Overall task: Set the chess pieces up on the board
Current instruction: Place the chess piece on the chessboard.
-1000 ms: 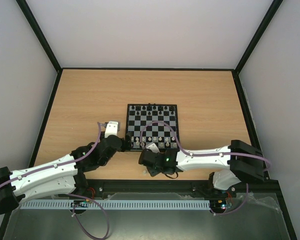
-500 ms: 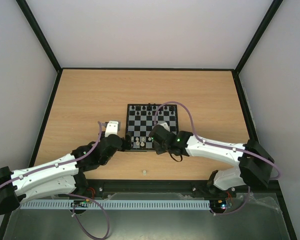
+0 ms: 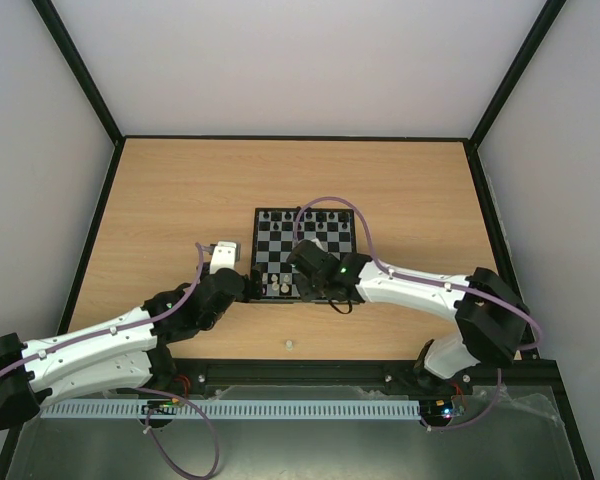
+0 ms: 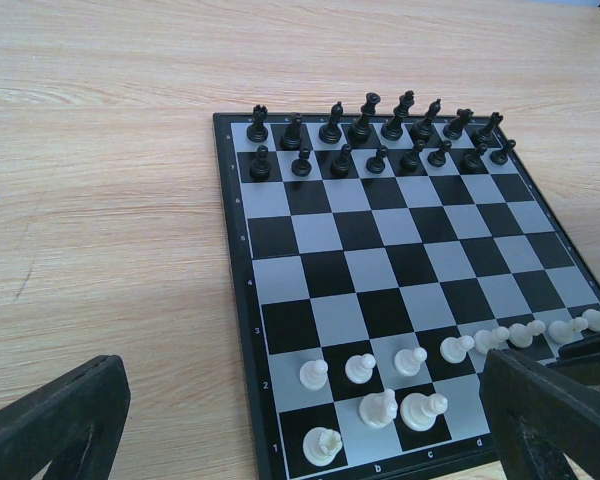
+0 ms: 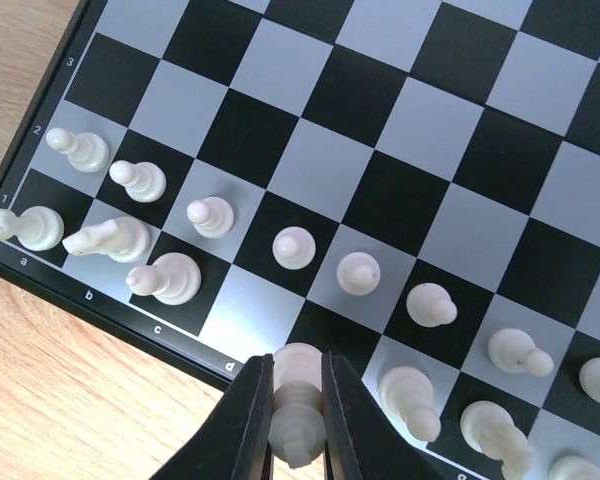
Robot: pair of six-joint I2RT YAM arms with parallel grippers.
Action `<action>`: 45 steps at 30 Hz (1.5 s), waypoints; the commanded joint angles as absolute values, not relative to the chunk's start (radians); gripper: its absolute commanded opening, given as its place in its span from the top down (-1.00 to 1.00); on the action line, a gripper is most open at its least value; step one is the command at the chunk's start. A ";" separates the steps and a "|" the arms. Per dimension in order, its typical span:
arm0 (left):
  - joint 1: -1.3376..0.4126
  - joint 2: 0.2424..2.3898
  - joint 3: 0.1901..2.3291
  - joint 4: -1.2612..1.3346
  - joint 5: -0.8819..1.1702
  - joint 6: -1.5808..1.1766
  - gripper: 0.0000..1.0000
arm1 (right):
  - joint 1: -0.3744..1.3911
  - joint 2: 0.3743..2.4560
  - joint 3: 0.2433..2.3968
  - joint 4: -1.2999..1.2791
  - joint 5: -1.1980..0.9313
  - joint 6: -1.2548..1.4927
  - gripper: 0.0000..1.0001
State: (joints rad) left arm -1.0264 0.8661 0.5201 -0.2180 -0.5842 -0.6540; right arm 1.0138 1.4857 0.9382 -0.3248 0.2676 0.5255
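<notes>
Chess pieces (image 5: 293, 247): whites fill near two ranks of board (image 5: 310, 160); gap in near rank just right of c-file.
Right gripper (image 5: 297, 372): pinching one white piece (image 5: 298, 420), long axis along fingers, directly over that gap. Next move, judged: straight descent.
Left gripper (image 4: 305, 365): spread wide, at board's near-left corner.
Top view alone shows stray piece (image 3: 289, 345) on table (image 3: 180, 190); right wrist view alone shows pinch.

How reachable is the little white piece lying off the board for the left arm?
Probably reachable. The stray piece lies on the table just in front of the board, close to the left tool, which is open and empty, and nothing stands between them.
</notes>
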 commanded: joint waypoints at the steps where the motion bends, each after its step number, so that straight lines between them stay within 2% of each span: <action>1: -1.020 0.856 0.502 -0.214 -0.606 -0.653 -0.98 | 1.010 1.514 0.962 -0.332 0.249 0.504 0.79; 29: -1.020 0.851 0.500 -0.213 -0.598 -0.649 -0.98 | 1.006 1.602 0.963 -0.339 0.297 0.510 0.66; 36: -1.020 0.855 0.500 -0.212 -0.599 -0.650 -0.98 | 1.005 1.575 0.959 -0.341 0.284 0.507 0.53; 45: -1.011 0.887 0.506 -0.216 -0.608 -0.658 -0.98 | 1.005 1.431 0.923 -0.329 0.235 0.488 0.20</action>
